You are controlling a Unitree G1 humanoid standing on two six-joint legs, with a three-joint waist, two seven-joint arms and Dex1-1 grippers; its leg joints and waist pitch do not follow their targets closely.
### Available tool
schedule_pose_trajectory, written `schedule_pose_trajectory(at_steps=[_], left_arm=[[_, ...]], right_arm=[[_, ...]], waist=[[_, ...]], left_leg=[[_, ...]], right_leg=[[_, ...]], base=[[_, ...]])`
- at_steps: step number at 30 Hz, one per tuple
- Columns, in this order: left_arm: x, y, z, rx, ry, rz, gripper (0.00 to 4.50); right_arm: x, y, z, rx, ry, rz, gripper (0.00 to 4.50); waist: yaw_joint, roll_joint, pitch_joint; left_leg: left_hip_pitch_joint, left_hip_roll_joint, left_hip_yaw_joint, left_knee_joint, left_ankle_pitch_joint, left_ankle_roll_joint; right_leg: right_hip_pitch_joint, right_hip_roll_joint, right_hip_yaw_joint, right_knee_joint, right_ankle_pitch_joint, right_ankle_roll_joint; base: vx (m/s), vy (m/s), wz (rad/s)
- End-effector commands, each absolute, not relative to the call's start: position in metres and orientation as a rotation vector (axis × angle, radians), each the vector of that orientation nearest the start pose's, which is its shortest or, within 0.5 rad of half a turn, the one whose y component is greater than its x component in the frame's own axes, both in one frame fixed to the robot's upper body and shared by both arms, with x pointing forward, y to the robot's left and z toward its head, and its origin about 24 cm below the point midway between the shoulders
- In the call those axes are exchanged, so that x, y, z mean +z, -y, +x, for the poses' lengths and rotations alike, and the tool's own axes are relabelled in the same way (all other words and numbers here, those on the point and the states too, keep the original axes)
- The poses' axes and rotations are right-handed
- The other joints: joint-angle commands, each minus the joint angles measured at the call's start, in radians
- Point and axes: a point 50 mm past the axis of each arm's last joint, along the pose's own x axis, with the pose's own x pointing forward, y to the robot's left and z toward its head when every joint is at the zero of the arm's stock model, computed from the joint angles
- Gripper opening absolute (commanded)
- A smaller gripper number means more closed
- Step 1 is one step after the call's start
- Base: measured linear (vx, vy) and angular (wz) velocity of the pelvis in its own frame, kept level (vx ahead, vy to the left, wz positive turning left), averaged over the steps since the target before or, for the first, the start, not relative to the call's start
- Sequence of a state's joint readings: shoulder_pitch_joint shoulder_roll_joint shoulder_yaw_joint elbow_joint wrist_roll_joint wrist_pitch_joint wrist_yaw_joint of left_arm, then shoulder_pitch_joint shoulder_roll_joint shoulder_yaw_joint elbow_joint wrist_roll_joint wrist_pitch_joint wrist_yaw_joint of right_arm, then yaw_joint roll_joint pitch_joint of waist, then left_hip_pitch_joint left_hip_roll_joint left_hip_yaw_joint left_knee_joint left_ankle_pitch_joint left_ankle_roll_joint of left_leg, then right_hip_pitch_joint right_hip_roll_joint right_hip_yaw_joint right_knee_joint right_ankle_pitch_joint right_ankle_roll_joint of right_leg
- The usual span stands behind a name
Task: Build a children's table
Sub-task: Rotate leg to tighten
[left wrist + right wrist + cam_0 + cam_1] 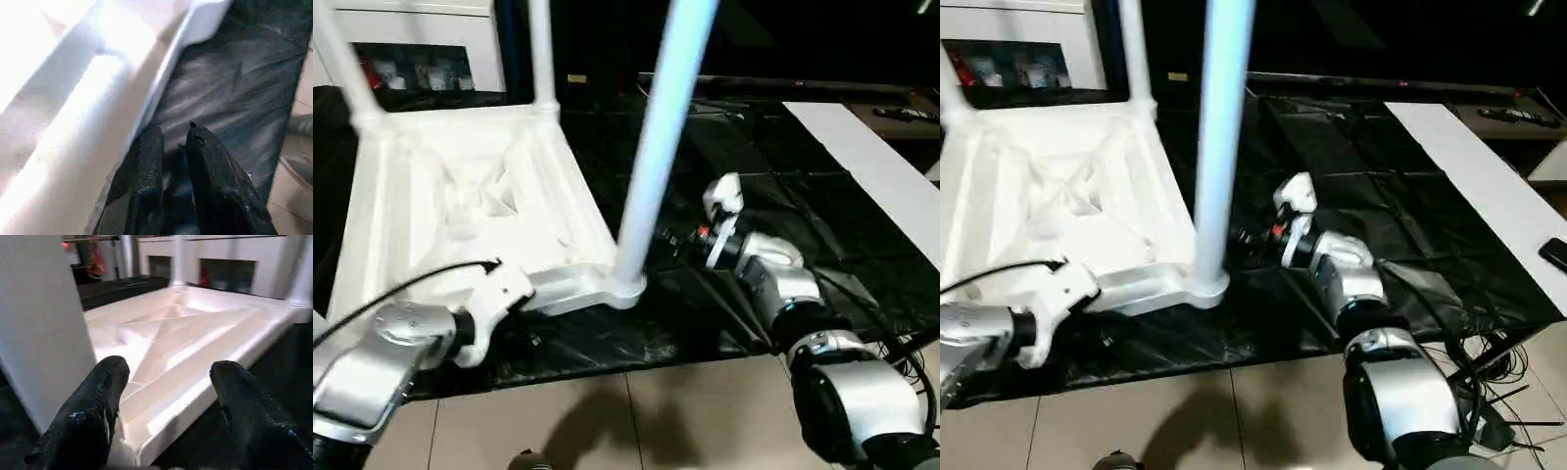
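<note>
Tabletop (460, 196) inverted on mat (754, 206); 3 legs (656, 147) upright.

— What's carrying your work?

— Your worktop (1400, 264), covered in creased black sheeting.

— And what lies on it?

— The white table top (460, 196) sits upside down at about ten o'clock, ribs showing. A plain flat white board (1489, 186) lies along the edge near two o'clock. Pale tiled floor (636, 411) runs below at six.

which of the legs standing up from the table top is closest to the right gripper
The leg in the near corner socket, the one just beside the right gripper. The other two legs stand at the far corners, by the cabinet.
</note>
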State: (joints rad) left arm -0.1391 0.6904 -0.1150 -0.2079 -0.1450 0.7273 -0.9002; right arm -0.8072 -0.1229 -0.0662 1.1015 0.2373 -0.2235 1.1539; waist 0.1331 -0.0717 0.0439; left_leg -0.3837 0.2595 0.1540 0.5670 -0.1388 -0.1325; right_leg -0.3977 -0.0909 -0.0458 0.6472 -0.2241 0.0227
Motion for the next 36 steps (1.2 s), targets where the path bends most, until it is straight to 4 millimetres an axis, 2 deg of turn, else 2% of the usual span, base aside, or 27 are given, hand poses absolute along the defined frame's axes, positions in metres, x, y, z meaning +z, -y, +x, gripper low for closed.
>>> schedule_pose_trajectory(at_steps=[1,3,6,9,10,12,14,15,16,17,18,19,20,21,22,23,25,26,27,28,29,30,32,33,34,35,36], left_arm=[[0.085,-0.216,0.255,-0.766,-0.568,0.386,1.05],[0.085,-0.217,0.257,-0.755,-0.560,0.384,1.05],[0.087,-0.218,0.259,-0.737,-0.551,0.393,1.05],[0.088,-0.218,0.257,-0.727,-0.532,0.375,1.05],[0.089,-0.218,0.255,-0.718,-0.504,0.342,1.05],[0.090,-0.216,0.252,-0.712,-0.449,0.289,1.05],[0.095,-0.214,0.251,-0.661,-0.302,0.214,1.05],[0.095,-0.214,0.251,-0.661,-0.302,0.214,1.05],[0.097,-0.214,0.253,-0.527,-0.162,0.127,1.05],[0.097,-0.214,0.253,-0.503,-0.145,0.116,1.05],[0.095,-0.215,0.254,-0.419,-0.119,0.100,1.05],[0.082,-0.217,0.252,-0.222,-0.127,0.083,1.05],[0.082,-0.217,0.252,-0.222,-0.127,0.083,1.05],[0.078,-0.216,0.251,-0.190,-0.137,0.078,1.05],[0.075,-0.214,0.248,-0.127,-0.117,0.076,1.05],[0.073,-0.211,0.243,-0.083,-0.080,0.095,1.05],[0.073,-0.209,0.240,-0.066,-0.061,0.114,1.05],[0.072,-0.208,0.237,-0.055,-0.048,0.111,1.05],[0.070,-0.206,0.230,-0.042,-0.036,0.091,1.05],[0.068,-0.205,0.227,-0.045,-0.026,0.087,1.05],[0.068,-0.205,0.226,-0.043,-0.020,0.087,1.05],[0.067,-0.204,0.224,-0.043,-0.009,0.083,1.05],[0.065,-0.205,0.224,-0.040,-0.008,0.107,1.05],[0.065,-0.205,0.225,-0.034,-0.002,0.133,1.05],[0.064,-0.205,0.226,-0.030,-0.008,0.164,1.05],[0.063,-0.205,0.227,-0.027,-0.013,0.183,1.05],[0.065,-0.203,0.228,-0.047,0.006,0.203,1.05]], right_arm=[[0.064,0.100,0.344,1.241,-0.042,0.140,3.12],[0.063,0.098,0.342,1.261,-0.041,0.142,3.12],[0.063,0.093,0.342,1.234,-0.020,0.111,3.12],[0.065,0.099,0.348,1.133,0.000,0.115,3.12],[0.066,0.108,0.353,1.030,0.010,0.116,3.12],[0.068,0.119,0.355,0.939,0.031,0.128,3.12],[0.069,0.141,0.358,0.766,0.038,0.148,3.12],[0.069,0.141,0.358,0.766,0.038,0.148,3.12],[0.067,0.156,0.353,0.665,0.063,0.175,3.12],[0.067,0.159,0.352,0.652,0.066,0.178,3.12],[0.065,0.163,0.347,0.618,0.068,0.179,3.12],[0.054,0.170,0.332,0.529,0.027,0.186,3.12],[0.054,0.170,0.332,0.529,0.027,0.186,3.12],[0.051,0.171,0.328,0.505,0.010,0.185,3.12],[0.044,0.171,0.319,0.458,-0.030,0.168,3.12],[0.037,0.169,0.307,0.415,-0.046,0.122,3.12],[0.035,0.166,0.299,0.389,-0.038,0.085,3.12],[0.033,0.165,0.293,0.362,-0.030,0.066,3.12],[0.027,0.162,0.282,0.342,-0.023,0.052,3.12],[0.024,0.160,0.275,0.362,-0.013,0.042,3.12],[0.022,0.158,0.270,0.377,-0.007,0.036,3.12],[0.020,0.155,0.263,0.393,-0.008,0.049,3.12],[0.019,0.152,0.256,0.397,-0.017,0.078,3.12],[0.018,0.150,0.253,0.392,-0.033,0.093,3.12],[0.019,0.149,0.250,0.398,-0.041,0.086,3.12],[0.019,0.148,0.248,0.404,-0.047,0.079,3.12],[0.019,0.147,0.245,0.422,-0.046,0.062,3.12]], waist=[[0.005,0.021,-0.062],[0.012,0.022,-0.062],[0.020,0.022,-0.062],[0.024,0.022,-0.062],[0.026,0.023,-0.062],[0.030,0.023,-0.062],[0.037,0.018,-0.060],[0.043,0.016,-0.061],[0.045,0.016,-0.063],[0.050,0.012,-0.060],[0.052,0.009,-0.060],[0.051,0.009,-0.059],[0.055,0.005,-0.058],[0.054,0.002,-0.059],[0.053,0.004,-0.062],[0.053,0.003,-0.058],[0.050,0.003,-0.056],[0.045,0.010,-0.058],[0.041,0.007,-0.055],[0.036,0.012,-0.051],[0.036,0.025,-0.051],[0.033,0.032,-0.051],[0.027,0.024,-0.049],[0.025,0.038,-0.049],[0.023,0.043,-0.048],[0.015,0.041,-0.045],[0.028,0.041,-0.042]], left_leg=[[0.020,-0.035,0.032,-0.055,-0.227,0.016],[0.024,-0.034,0.033,-0.055,-0.240,0.010],[0.022,-0.033,0.031,-0.058,-0.249,0.001],[0.022,-0.034,0.029,-0.060,-0.250,-0.010],[0.022,-0.034,0.029,-0.061,-0.249,-0.017],[0.022,-0.034,0.030,-0.060,-0.251,-0.025],[0.022,-0.035,0.032,-0.060,-0.261,-0.026],[0.023,-0.035,0.032,-0.059,-0.257,-0.027],[0.025,-0.036,0.033,-0.057,-0.259,-0.026],[0.018,-0.036,0.032,-0.058,-0.250,-0.023],[0.020,-0.035,0.032,-0.058,-0.255,-0.021],[0.014,-0.037,0.030,-0.061,-0.255,-0.021],[0.019,-0.034,0.030,-0.058,-0.257,-0.023],[0.018,-0.037,0.030,-0.059,-0.267,-0.020],[0.017,-0.038,0.029,-0.063,-0.282,-0.022],[0.017,-0.037,0.028,-0.063,-0.279,-0.026],[0.014,-0.037,0.027,-0.067,-0.310,-0.032],[0.017,-0.037,0.026,-0.068,-0.343,-0.034],[0.017,-0.037,0.026,-0.070,-0.357,-0.033],[0.018,-0.033,0.023,-0.073,-0.407,-0.032],[0.018,-0.034,0.020,-0.075,-0.422,-0.033],[0.020,-0.033,0.020,-0.075,-0.438,-0.032],[0.019,-0.035,0.019,-0.076,-0.465,-0.020],[0.017,-0.036,0.016,-0.079,-0.468,-0.022],[0.021,-0.034,0.015,-0.079,-0.481,-0.024],[0.022,-0.032,0.010,-0.081,-0.496,-0.039],[-0.033,-0.055,-0.023,-0.102,-0.490,-0.005]], right_leg=[[0.043,-0.015,0.014,-0.068,-0.037,-0.245],[0.038,-0.016,0.015,-0.069,-0.042,-0.244],[0.038,-0.018,0.015,-0.068,-0.062,-0.237],[0.038,-0.019,0.015,-0.069,-0.070,-0.231],[0.037,-0.019,0.015,-0.069,-0.071,-0.231],[0.037,-0.020,0.016,-0.069,-0.068,-0.230],[0.037,-0.018,0.018,-0.073,-0.068,-0.216],[0.038,-0.016,0.019,-0.074,-0.061,-0.207],[0.037,-0.015,0.019,-0.074,-0.060,-0.205],[0.042,-0.013,0.022,-0.077,-0.037,-0.186],[0.041,-0.014,0.021,-0.078,-0.043,-0.178],[0.046,-0.009,0.021,-0.080,-0.052,-0.156],[0.042,-0.010,0.022,-0.084,-0.048,-0.134],[0.042,-0.011,0.021,-0.085,-0.073,-0.126],[0.042,-0.011,0.020,-0.089,-0.127,-0.113],[0.038,-0.010,0.022,-0.097,-0.128,-0.098],[0.034,-0.012,0.022,-0.103,-0.179,-0.075],[0.030,-0.012,0.022,-0.102,-0.211,-0.073],[0.028,-0.011,0.022,-0.108,-0.228,-0.070],[0.024,-0.015,0.022,-0.116,-0.266,-0.062],[0.024,-0.015,0.022,-0.116,-0.274,-0.062],[0.022,-0.014,0.023,-0.119,-0.275,-0.061],[0.022,-0.008,0.021,-0.121,-0.287,-0.056],[0.022,-0.006,0.022,-0.120,-0.285,-0.056],[0.018,-0.004,0.022,-0.122,-0.287,-0.053],[0.017,0.007,0.018,-0.120,-0.271,-0.056],[0.059,-0.010,-0.027,-0.106,-0.262,-0.054]], base=[[0.000,0.000,0.00],[0.000,0.000,0.00],[0.000,0.000,0.00],[0.000,0.000,0.00],[0.000,0.000,0.00],[0.000,0.000,0.00],[0.000,0.000,0.00],[0.000,0.000,0.00],[0.000,0.000,0.00],[0.000,0.000,0.00],[0.000,0.000,0.00],[0.000,0.000,0.00],[0.000,0.000,0.00],[0.000,0.000,0.00],[0.000,0.000,0.00],[0.000,0.000,0.00],[0.000,0.000,0.00],[0.000,0.000,0.00],[0.000,0.000,0.00],[0.000,0.000,0.00],[0.000,0.000,0.00],[0.000,0.000,0.00],[0.000,0.000,0.00],[0.000,0.000,0.00],[0.000,0.000,0.00],[0.000,0.000,0.00],[-0.028,-0.017,0.28]])
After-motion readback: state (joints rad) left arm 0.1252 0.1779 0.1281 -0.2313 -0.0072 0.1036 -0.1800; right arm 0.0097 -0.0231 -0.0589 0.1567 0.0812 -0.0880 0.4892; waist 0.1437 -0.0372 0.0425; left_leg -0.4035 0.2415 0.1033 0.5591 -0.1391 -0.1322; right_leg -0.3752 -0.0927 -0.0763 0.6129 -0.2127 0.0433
